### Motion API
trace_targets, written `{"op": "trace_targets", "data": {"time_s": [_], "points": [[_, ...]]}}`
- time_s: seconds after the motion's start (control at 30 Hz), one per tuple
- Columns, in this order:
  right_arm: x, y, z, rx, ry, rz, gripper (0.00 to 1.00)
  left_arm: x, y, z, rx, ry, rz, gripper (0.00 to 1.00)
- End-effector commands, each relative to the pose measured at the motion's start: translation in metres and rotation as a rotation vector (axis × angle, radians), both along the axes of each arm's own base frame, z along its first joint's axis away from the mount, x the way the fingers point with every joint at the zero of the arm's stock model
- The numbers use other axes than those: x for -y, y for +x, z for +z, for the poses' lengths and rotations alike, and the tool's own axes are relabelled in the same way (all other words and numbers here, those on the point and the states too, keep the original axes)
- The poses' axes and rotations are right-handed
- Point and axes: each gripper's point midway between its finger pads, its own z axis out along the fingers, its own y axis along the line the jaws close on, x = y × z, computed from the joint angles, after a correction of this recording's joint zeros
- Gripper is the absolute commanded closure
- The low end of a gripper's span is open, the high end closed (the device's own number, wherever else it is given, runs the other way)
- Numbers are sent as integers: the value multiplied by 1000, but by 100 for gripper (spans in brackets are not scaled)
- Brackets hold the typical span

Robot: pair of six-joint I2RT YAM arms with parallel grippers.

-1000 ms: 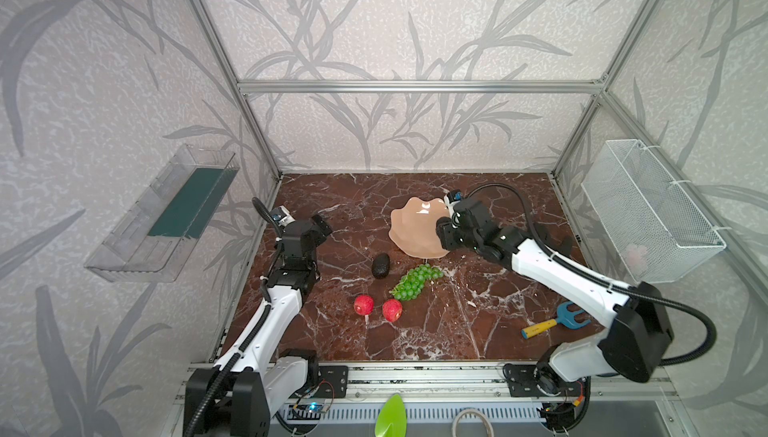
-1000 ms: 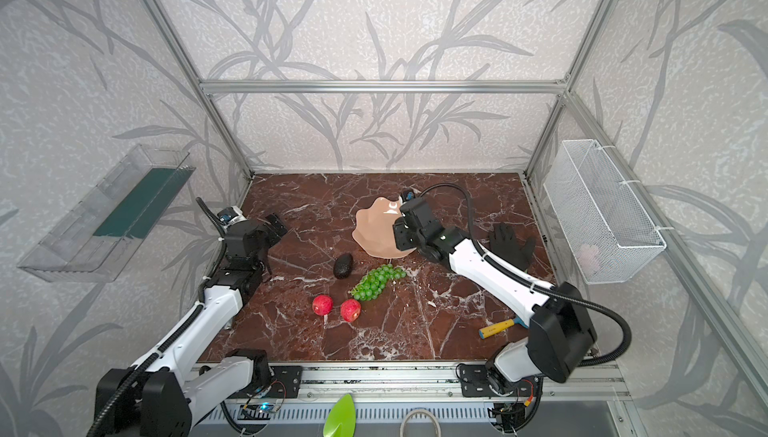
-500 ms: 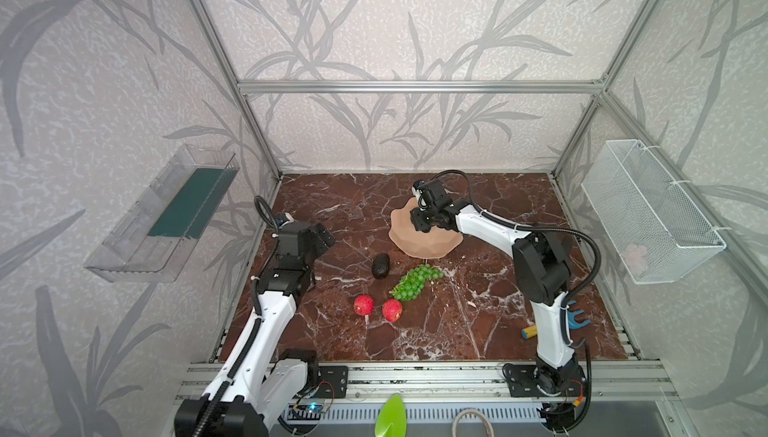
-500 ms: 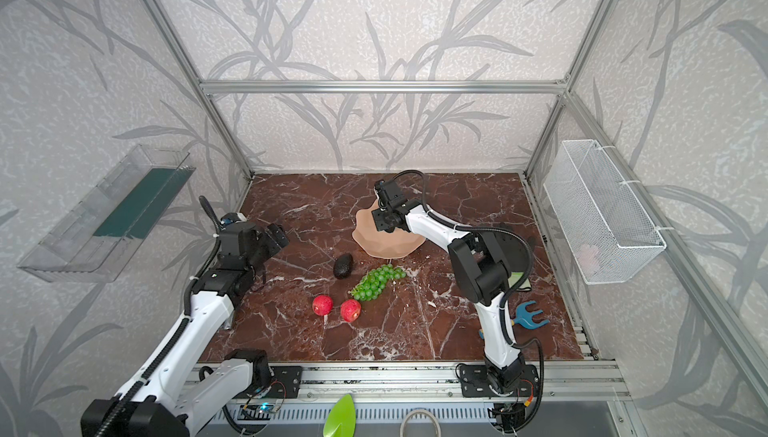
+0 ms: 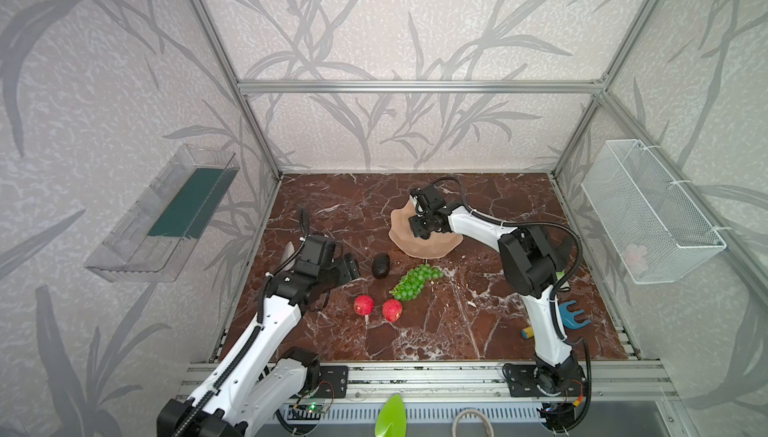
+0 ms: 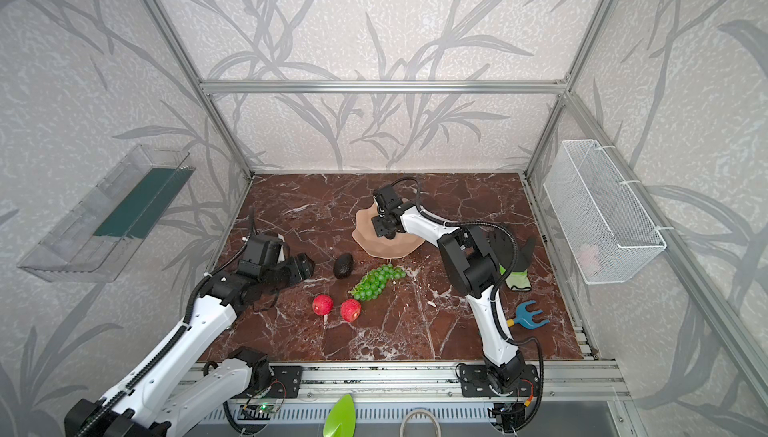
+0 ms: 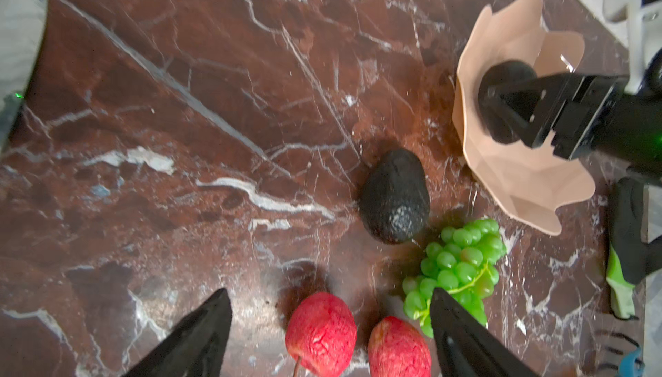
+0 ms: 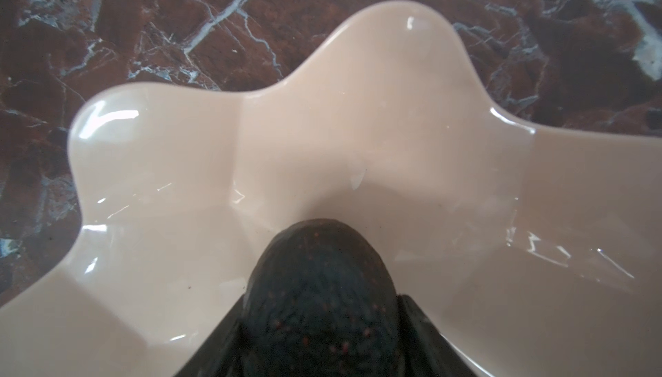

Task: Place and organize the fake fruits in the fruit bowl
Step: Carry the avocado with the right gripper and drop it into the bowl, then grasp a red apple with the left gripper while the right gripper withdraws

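Avocado (image 8: pixel 322 267), pinched in the right end effector (image 8: pixel 322 298) over the fruit bowl (image 8: pixel 179 142), could roll past the low rim if released off-centre; left end effector (image 7: pixel 328 291) spread wide, empty.

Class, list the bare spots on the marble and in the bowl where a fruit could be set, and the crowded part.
Free: marble between back wall and bowl; front strip between apples and rail; bowl lobes around the gripped avocado. Crowded: loose avocado, grapes, apples together.
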Motion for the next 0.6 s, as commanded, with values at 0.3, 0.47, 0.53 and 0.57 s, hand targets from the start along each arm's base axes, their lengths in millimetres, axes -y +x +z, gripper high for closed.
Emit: {"op": "trace_targets", "data": {"time_s": [0.3,0.47,0.53,0.57], "points": [[0,11,13,-9,68,-16,28,14,-52,-52,-198,4,-41,13],[1,17,75,83,156,-22,17,24,-53,-61,-226,13,-84,13],[5,15,102,133,180,-30,15,27,-53,-64,-228,16,-93,13],[7,14,116,159,195,-32,15,27,-52,-67,-227,20,-91,13]]}}
